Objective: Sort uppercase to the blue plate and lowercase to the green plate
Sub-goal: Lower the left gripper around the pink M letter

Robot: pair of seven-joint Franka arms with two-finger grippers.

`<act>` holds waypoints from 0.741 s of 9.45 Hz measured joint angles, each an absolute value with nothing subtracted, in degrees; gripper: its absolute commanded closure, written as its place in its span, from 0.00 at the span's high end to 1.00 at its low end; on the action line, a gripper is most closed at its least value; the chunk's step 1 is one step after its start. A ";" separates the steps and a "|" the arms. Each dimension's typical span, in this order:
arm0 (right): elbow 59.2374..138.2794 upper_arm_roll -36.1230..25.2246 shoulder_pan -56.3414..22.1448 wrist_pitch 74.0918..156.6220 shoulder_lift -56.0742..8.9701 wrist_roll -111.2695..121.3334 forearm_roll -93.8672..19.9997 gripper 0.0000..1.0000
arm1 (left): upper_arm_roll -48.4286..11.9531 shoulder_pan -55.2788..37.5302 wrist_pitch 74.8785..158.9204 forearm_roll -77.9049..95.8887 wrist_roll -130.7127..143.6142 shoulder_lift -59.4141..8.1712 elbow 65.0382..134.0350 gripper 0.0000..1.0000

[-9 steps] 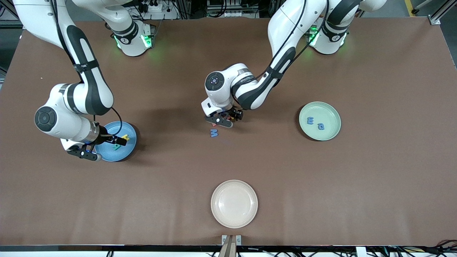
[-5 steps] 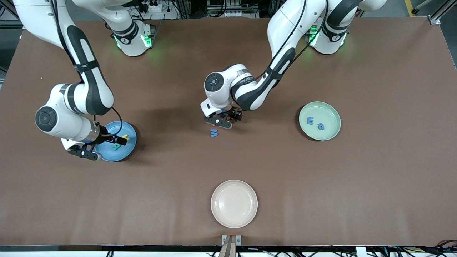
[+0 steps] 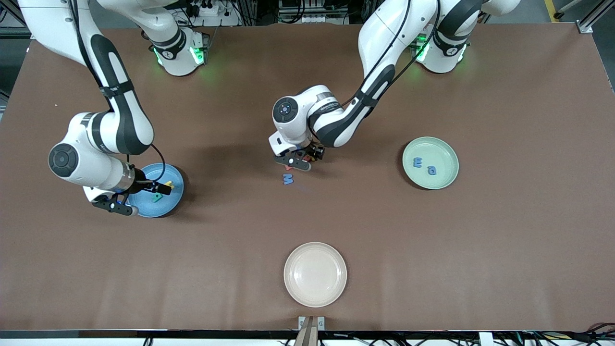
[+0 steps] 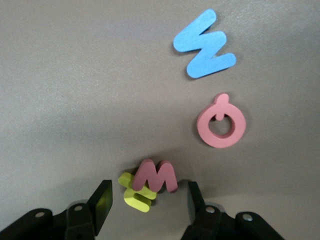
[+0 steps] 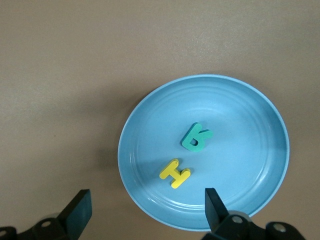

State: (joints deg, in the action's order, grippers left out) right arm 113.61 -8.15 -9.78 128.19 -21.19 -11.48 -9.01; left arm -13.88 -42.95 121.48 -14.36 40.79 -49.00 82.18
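My left gripper [image 3: 294,161] [image 4: 148,201] is low over the table's middle, open, its fingers [image 4: 100,202] standing apart on either side of a red lowercase m [image 4: 156,175] that lies partly on a yellow lowercase h [image 4: 136,194]. Beside them lie the red Q [image 4: 221,121] and the blue M [image 3: 288,179] [image 4: 205,45]. The green plate [image 3: 443,153] holds a blue e [image 3: 417,163] and a blue a [image 3: 432,169]. My right gripper [image 3: 139,198] [image 5: 146,201] hangs open over the blue plate's [image 3: 166,206] [image 5: 240,140] edge; inside lie the yellow H [image 5: 175,173] and teal R [image 5: 196,137].
A cream-white plate [image 3: 314,274] with nothing on it sits near the table's front edge, nearer the front camera than the letter cluster. The brown table top runs bare between the three plates but for that cluster.
My left gripper's fingers have drawn closer together around the red m and yellow h, and its hand has edged slightly toward the right arm's end. The right arm has barely moved.
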 measured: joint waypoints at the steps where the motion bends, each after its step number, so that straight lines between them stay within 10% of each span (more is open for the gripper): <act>1: 113.61 -8.19 -9.76 128.19 -21.19 -11.42 -9.00 1.00 | -14.01 -42.95 121.38 -14.36 40.82 -49.00 81.97 0.60; 7: 113.60 -8.24 -9.75 128.35 -21.07 -11.14 -8.72 1.00 | -14.05 -42.95 121.28 -14.36 40.86 -49.99 80.70 0.58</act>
